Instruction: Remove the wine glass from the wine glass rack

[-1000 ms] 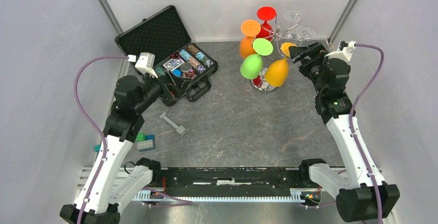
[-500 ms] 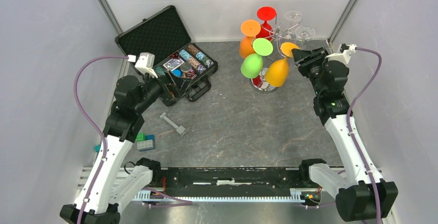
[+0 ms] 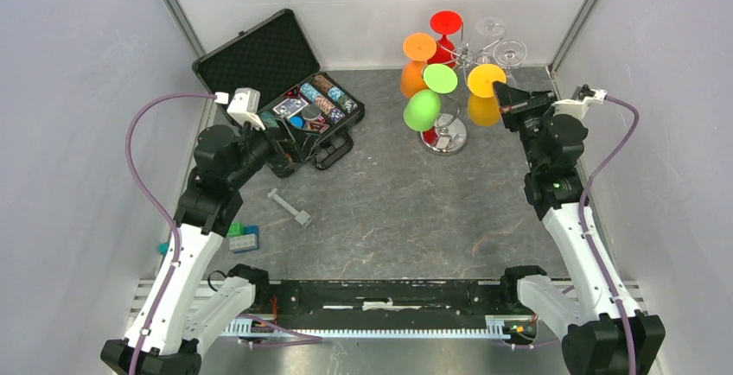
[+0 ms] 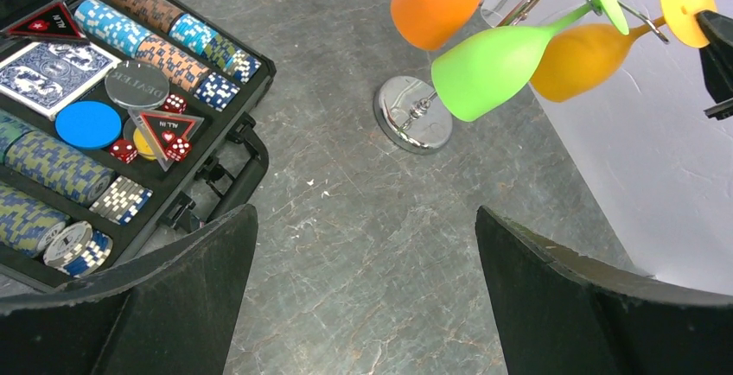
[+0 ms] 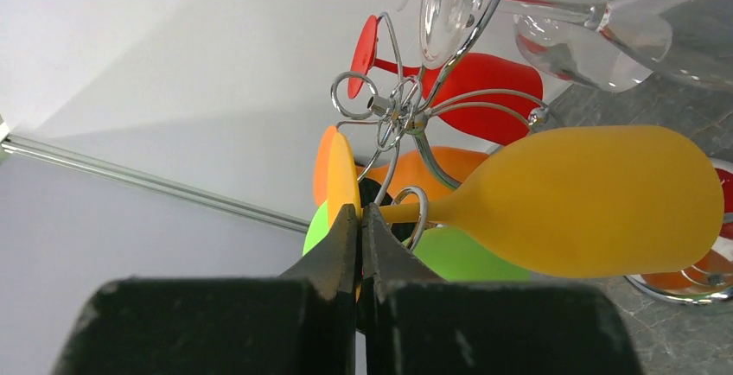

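The table (image 3: 389, 219) has the rack (image 3: 443, 137) at its back. The yellow glass (image 5: 588, 202) hangs on the rack by its stem. The right gripper (image 5: 359, 219) is pinched tight on the glass's round foot (image 5: 341, 176). The left gripper (image 4: 363, 219) is wide apart and holds nothing. Next, I think, the glass must slide gently off the curly arm.

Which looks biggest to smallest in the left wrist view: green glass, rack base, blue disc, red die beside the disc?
1. Green glass
2. Rack base: not far behind, and the glass hangs higher, perhaps nearer the camera, so this pair is unsure
3. Blue disc
4. Red die: clearly smallest
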You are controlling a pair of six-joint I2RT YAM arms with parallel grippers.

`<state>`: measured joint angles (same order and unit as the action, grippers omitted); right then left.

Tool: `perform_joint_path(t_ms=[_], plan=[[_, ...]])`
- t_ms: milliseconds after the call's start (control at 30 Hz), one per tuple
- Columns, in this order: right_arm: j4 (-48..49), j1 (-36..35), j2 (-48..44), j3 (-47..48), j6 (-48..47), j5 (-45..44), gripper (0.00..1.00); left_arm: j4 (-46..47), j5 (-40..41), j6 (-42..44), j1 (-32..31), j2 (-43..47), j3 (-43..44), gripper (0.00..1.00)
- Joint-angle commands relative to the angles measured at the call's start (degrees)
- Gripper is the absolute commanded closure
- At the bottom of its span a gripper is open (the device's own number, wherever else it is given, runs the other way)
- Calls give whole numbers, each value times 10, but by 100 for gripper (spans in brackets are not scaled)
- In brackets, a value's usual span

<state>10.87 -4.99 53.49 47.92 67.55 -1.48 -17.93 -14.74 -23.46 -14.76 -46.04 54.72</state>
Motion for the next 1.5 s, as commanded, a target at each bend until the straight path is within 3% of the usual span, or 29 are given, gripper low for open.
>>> perform_joint_path(t_ms=[0, 767, 1333, 1467], plan=[[6, 3, -11, 1, 32, -5, 100, -5, 14, 18, -1, -1, 7, 0], [27, 2, -1, -2, 87, 94, 100, -8, 25, 13, -1, -6, 6, 0], [41, 1, 55, 23, 95, 19, 100, -10, 31, 14, -1, -7, 5, 0], [50, 1, 47, 15, 99, -34, 100, -11, 36, 15, -1, -5, 6, 0]])
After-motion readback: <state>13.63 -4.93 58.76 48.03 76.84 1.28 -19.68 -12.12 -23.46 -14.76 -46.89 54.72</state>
